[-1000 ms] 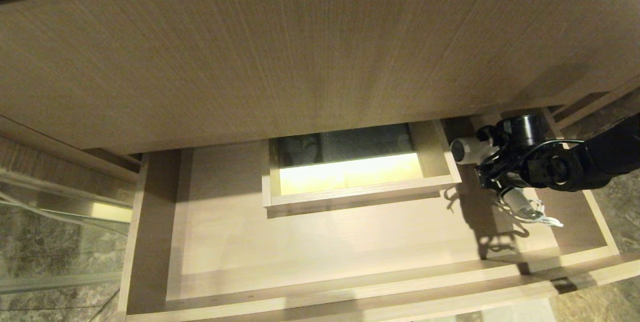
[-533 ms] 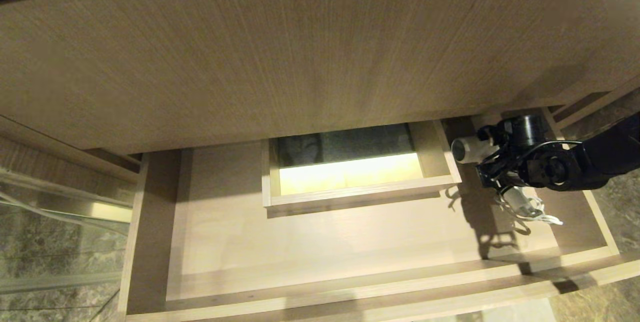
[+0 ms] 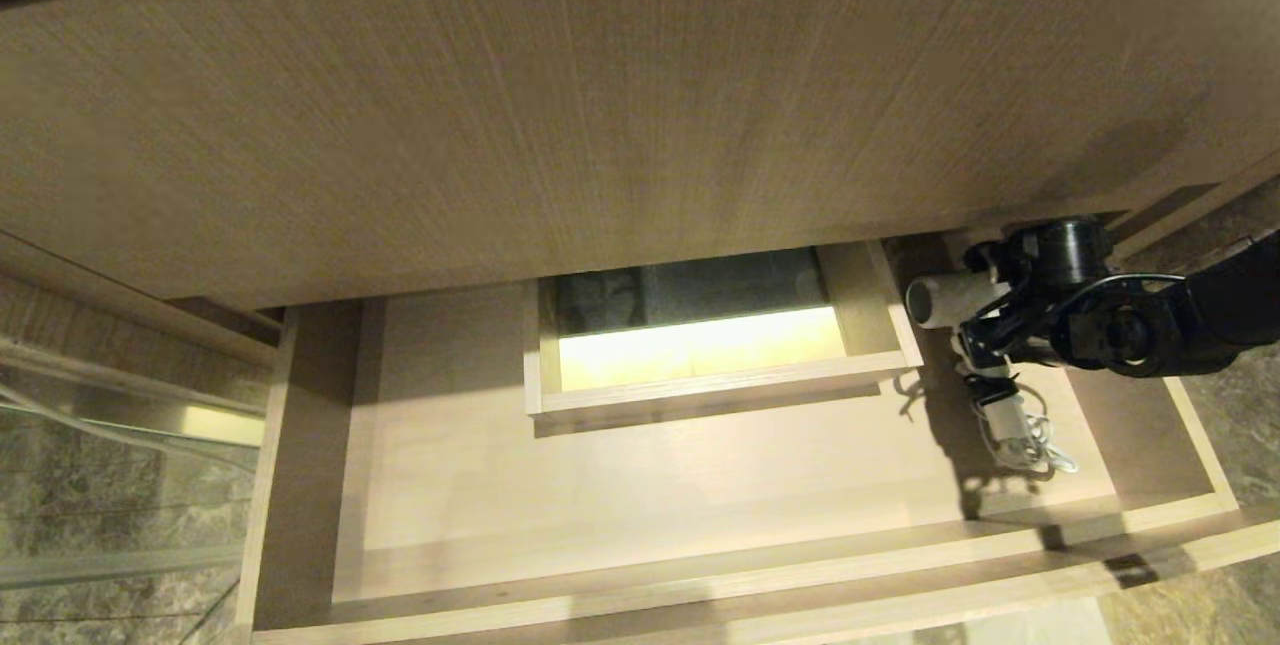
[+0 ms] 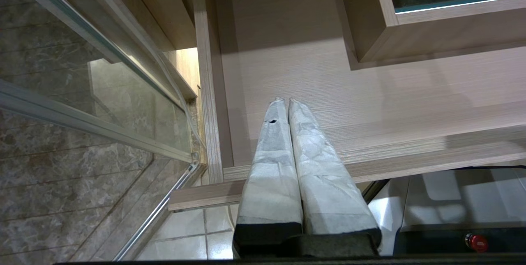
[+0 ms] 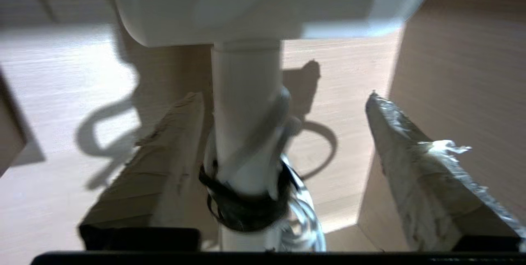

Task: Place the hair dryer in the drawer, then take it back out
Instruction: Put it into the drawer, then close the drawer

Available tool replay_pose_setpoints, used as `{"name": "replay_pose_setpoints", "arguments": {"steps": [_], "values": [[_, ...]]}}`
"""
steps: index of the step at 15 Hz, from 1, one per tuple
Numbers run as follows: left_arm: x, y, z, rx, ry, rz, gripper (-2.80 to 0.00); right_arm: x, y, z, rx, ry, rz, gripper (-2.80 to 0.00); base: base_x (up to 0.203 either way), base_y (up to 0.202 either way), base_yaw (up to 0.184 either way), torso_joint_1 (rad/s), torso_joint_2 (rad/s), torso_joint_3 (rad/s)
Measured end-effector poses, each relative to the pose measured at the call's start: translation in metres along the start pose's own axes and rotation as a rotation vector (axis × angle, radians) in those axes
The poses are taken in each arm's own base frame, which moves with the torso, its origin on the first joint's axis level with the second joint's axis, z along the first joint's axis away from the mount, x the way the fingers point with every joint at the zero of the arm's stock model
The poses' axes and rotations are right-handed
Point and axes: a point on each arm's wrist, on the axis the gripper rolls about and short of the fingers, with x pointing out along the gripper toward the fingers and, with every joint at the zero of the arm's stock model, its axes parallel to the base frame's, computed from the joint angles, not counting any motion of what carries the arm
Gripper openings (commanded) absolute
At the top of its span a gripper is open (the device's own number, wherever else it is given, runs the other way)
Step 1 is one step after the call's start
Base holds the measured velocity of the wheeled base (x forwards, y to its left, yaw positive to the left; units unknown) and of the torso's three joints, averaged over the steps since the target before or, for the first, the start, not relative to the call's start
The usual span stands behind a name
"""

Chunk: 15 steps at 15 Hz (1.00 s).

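Over at the right end of the drawer (image 3: pixel 640 485), head view, the hair dryer (image 3: pixel 945 300) lies on the drawer floor beside the boxed cut-out (image 3: pixel 700 335), right gripper (image 3: pixel 985 340) above its handle, looks like a drop-off. Left wrist view: left gripper (image 4: pixel 282 101) idles by the drawer's left corner, fingers pressed together. Right wrist view: fingers (image 5: pixel 411 150) spread wide around the white handle, cord bundled with a black tie (image 5: pixel 242 203), so released, I'd say.

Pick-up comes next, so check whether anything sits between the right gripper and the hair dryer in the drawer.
Nothing visible does. The right gripper is open with the hair dryer handle between its fingers, one finger beside it, the other apart. The dryer lies at the drawer right end, cord bundled at the handle's end.
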Motion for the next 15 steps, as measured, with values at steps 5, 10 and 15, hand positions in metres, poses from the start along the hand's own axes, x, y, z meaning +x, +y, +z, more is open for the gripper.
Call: {"name": "replay_pose_setpoints", "arguments": {"steps": [5, 10, 15], "values": [[0.000, 0.000, 0.000, 0.000, 0.000, 0.000, -2.80, -0.039, -0.017, 0.004, 0.019, -0.047, -0.017, 0.00, 0.000, 0.000, 0.000, 0.000, 0.00, 0.000], [0.000, 0.000, 0.000, 0.000, 0.000, -0.001, -2.80, -0.082, -0.030, -0.002, 0.043, -0.094, -0.023, -2.80, 0.000, 0.000, 0.000, 0.000, 0.00, 0.000], [0.000, 0.000, 0.000, 0.000, 0.000, 0.000, -2.80, -0.126, -0.040, -0.004, 0.054, -0.163, -0.027, -2.80, 0.000, 0.000, 0.000, 0.000, 0.00, 0.000]]}}
